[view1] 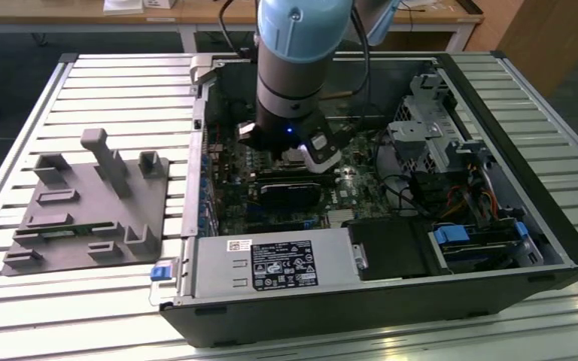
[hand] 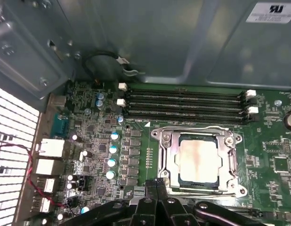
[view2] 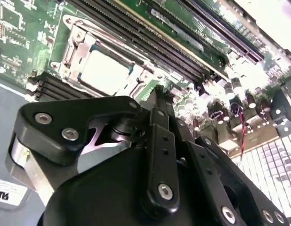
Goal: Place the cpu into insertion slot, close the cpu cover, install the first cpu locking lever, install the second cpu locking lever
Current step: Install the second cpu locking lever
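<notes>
Motherboard [hand: 272, 141]: green, dotted with small silver-and-blue capacitors [hand: 110, 162]. Memory slots [hand: 183, 106]: long, black, with white end clips. Cpu [hand: 198, 161]: pale silver-grey top, framed by the bright silver cpu cover [hand: 170, 157]. Gripper [hand: 156, 186]: black linkage with silver screw heads. Arm [view1: 294, 45]: light blue upper section over dark grey. Computer case [view1: 369, 301]: black outside, grey metal inside. Fixture plate [view1: 78, 218]: plain grey. Table [view1: 28, 301]: pale, ribbed in parallel slats.

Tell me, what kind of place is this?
Probably a lab or workshop for testing robot computer assembly. An open computer case lies on a slatted metal table, a robot arm reaches over its motherboard, and a grey parts fixture sits beside it.
</notes>
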`<state>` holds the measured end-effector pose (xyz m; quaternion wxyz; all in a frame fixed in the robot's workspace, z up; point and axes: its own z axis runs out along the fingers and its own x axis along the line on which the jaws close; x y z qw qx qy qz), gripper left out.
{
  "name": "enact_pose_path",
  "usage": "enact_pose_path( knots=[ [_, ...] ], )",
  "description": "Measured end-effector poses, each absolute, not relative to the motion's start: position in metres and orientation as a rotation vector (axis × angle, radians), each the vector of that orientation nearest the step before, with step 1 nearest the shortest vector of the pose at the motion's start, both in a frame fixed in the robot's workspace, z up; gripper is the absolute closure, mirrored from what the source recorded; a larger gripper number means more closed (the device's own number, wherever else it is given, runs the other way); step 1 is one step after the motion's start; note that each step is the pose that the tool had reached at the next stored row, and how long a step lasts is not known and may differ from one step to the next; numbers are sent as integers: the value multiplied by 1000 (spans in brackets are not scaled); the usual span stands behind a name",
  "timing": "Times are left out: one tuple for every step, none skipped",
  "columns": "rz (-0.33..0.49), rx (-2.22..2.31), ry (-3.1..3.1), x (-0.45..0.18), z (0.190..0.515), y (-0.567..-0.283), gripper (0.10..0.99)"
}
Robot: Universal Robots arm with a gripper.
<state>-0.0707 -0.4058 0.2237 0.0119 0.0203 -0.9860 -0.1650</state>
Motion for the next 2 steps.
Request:
enact_pose_path(
  knots=[
    [-514, 63, -3074, -71, 225, -406, 973],
    [-515, 63, -3075, -71, 224, -406, 973]
  ],
)
